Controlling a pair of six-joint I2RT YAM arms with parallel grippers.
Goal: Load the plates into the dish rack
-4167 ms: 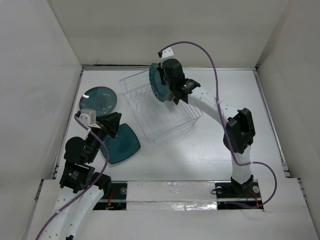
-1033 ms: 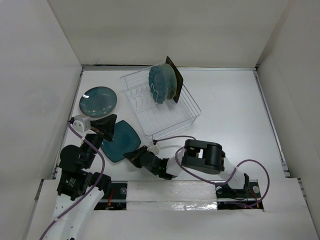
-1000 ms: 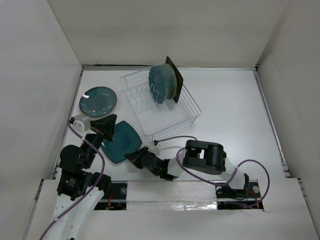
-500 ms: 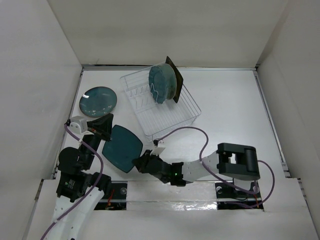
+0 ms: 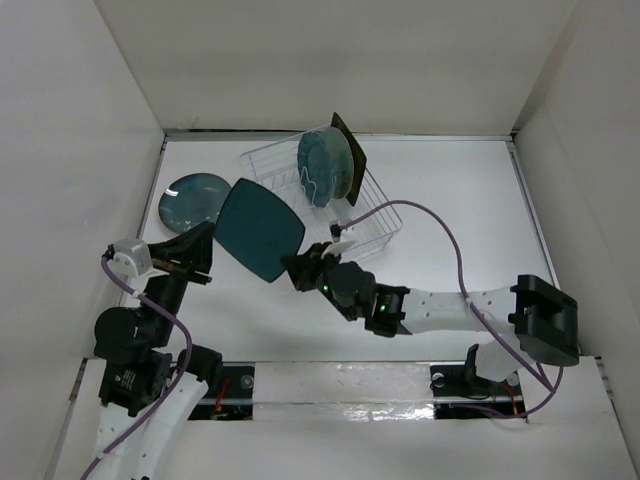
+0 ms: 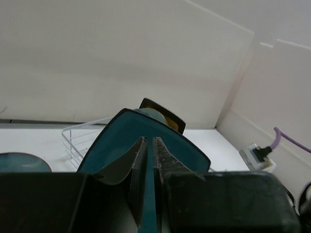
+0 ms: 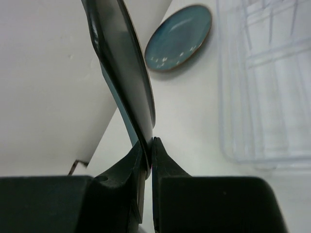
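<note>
1. The right gripper [image 5: 297, 266] is clamped on the near corner of the square plate [image 5: 258, 228]. Its wrist view shows both fingers [image 7: 137, 162] pinching the thin rim, with the plate seen edge-on.
2. The square plate hangs tilted, clear of the table. It is just left of the rack [image 5: 385, 214] and covers the rack's left corner in the top view. Whether plate and rack touch cannot be told.
3. The left gripper [image 5: 207, 242] sits on the far side of the square plate from the rack. Its fingers are drawn almost together, leaving only a thin slit. The plate shows its broad face to that wrist camera, not its edge, so I judge this gripper holds nothing. Whether its tips touch the plate cannot be told.
4. The relation that matters is that the rack lies to the right of the held plate and a little beyond it.
   - Three racked plates [image 5: 326, 170] stand on edge at the rack's far end.
   - The free tines [image 5: 285, 183] are on their left, the side facing the held plate.
   - The plate probably has to be stood upright, parallel to those three, and go in edge-first.
   - The right arm, already gripping it, is the nearer one for this.
5. A round plate [image 5: 183, 197] lies flat, left of the rack and past the held plate. It is closest to the left gripper.
</note>
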